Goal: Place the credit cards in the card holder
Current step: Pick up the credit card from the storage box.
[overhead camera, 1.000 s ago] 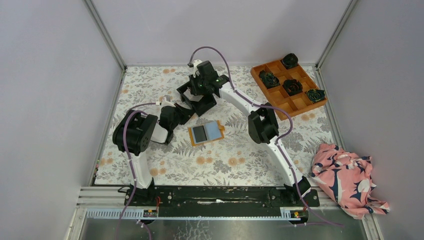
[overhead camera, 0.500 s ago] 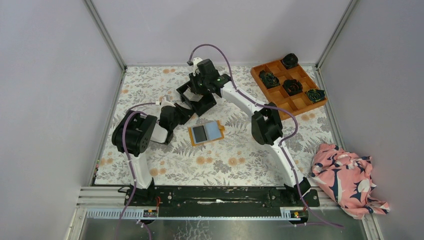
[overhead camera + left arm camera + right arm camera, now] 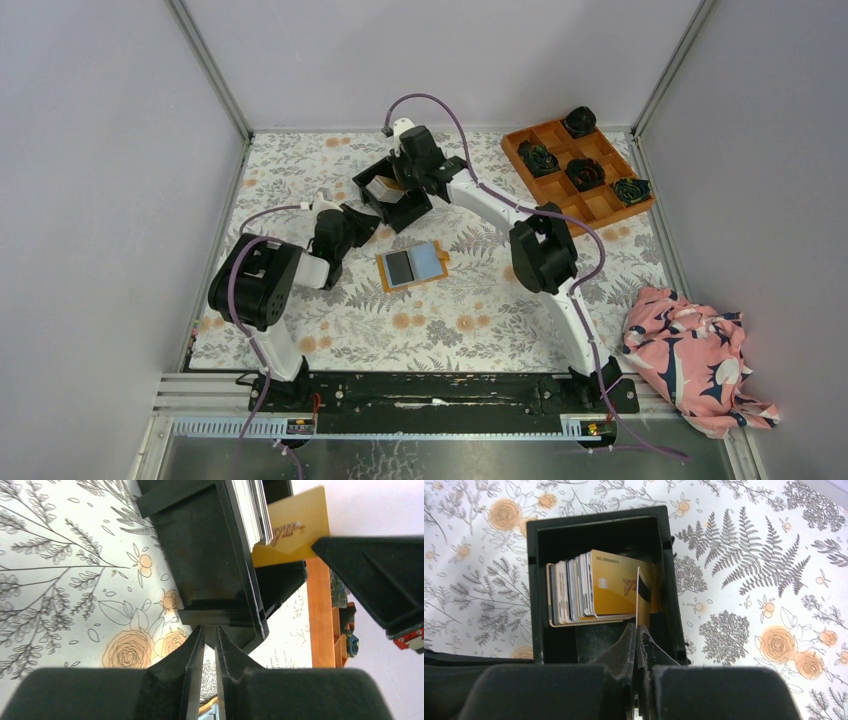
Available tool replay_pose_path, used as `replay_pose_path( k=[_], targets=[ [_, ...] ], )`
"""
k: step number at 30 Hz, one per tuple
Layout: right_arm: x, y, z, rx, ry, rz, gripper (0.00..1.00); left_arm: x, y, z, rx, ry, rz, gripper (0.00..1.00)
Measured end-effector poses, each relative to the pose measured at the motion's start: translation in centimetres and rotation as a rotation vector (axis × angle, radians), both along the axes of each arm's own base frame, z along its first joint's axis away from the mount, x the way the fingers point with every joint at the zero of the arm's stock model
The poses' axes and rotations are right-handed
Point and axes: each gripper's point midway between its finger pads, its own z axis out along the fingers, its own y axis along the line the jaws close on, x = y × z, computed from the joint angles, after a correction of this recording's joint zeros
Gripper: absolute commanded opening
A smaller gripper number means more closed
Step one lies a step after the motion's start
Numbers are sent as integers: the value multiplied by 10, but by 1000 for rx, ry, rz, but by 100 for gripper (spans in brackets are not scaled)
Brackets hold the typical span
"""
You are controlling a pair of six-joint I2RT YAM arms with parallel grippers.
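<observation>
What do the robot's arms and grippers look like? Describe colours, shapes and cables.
The left arm and right arm have white links, bulky black joints and looping lilac cables. The left gripper and right gripper have black, tapering fingers.

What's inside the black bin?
The black bin holds a stack of credit cards standing on edge, gold-faced at the front. The right gripper pinches another gold card edge-on beside it. Faces of the cards behind are covered.

right hand (image 3: 636, 630) pinched closed
</observation>
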Motion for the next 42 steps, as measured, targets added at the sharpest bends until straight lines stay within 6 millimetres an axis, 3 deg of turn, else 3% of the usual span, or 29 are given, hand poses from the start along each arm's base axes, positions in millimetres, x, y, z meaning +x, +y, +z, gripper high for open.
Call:
replay_pose_path(
  k=[6,12,20,25,31,42],
  targets=[
    [-5,-14,-3,-33,-25,-16,0,-3,14,-3,38,42,70,21],
    [-13,-19,14,-18,-50,-12,0,4,28,-7,86,93,145,21],
    [-19,-22,37,0,-81,-5,0,46,31,9,128,86,201,21],
    [-21,-23,34,-10,-75,-2,0,58,34,-3,155,124,211,21],
    [-22,-24,28,-20,-60,1,0,56,36,-18,169,167,212,21],
    [-32,-31,-15,-84,31,1,0,60,39,-32,186,190,207,21]
  ],
)
